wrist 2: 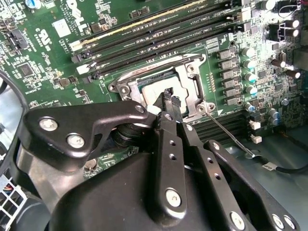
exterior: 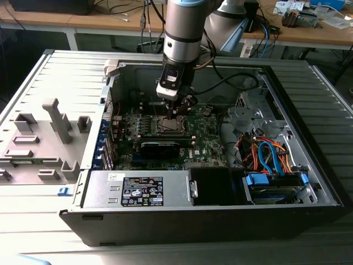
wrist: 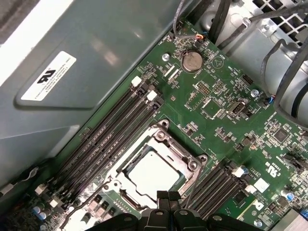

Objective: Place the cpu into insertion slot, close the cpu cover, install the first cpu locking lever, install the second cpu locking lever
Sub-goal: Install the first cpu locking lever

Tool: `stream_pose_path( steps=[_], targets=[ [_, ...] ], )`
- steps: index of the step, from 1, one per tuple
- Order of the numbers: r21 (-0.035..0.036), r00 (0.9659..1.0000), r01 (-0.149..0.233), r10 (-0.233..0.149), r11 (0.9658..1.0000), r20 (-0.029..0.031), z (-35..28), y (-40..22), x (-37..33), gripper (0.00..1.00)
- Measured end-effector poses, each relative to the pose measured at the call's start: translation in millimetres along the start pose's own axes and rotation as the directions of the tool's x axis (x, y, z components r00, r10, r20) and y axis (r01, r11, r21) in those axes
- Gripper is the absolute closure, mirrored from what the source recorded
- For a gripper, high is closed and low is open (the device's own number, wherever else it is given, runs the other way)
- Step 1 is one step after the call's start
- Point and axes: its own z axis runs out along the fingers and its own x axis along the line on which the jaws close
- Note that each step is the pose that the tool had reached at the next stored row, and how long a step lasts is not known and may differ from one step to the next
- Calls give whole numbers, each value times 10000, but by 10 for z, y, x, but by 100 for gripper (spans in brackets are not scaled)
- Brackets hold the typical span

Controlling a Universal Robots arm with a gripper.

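The cpu lies flat in the insertion slot on the green board, its pale face showing. The silver cpu cover is folded down around it. A thin wire locking lever sticks out from one corner of the socket, away from the frame. My gripper hangs just above the edge of the socket. Its black fingertips are pressed together, shut, with nothing between them.
Long black memory slots run along one side of the socket. A black card lies in front of the socket. The power supply is at the front of the case, cable bundles at the exterior view's right. A grey case wall stands close by.
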Motion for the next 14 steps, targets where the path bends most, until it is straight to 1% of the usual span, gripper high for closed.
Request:
stream_pose_path(
  steps=[6, 9, 14],
  targets=[
    [1, 9997, 242, -242, 9997, 20, 0, 0, 0, 89],
    [2, 9991, 424, -424, 9991, 34, 0, 0, 0, 89],
    [4, 9981, 618, -618, 9981, 48, 0, 0, 0, 89]
  ],
)
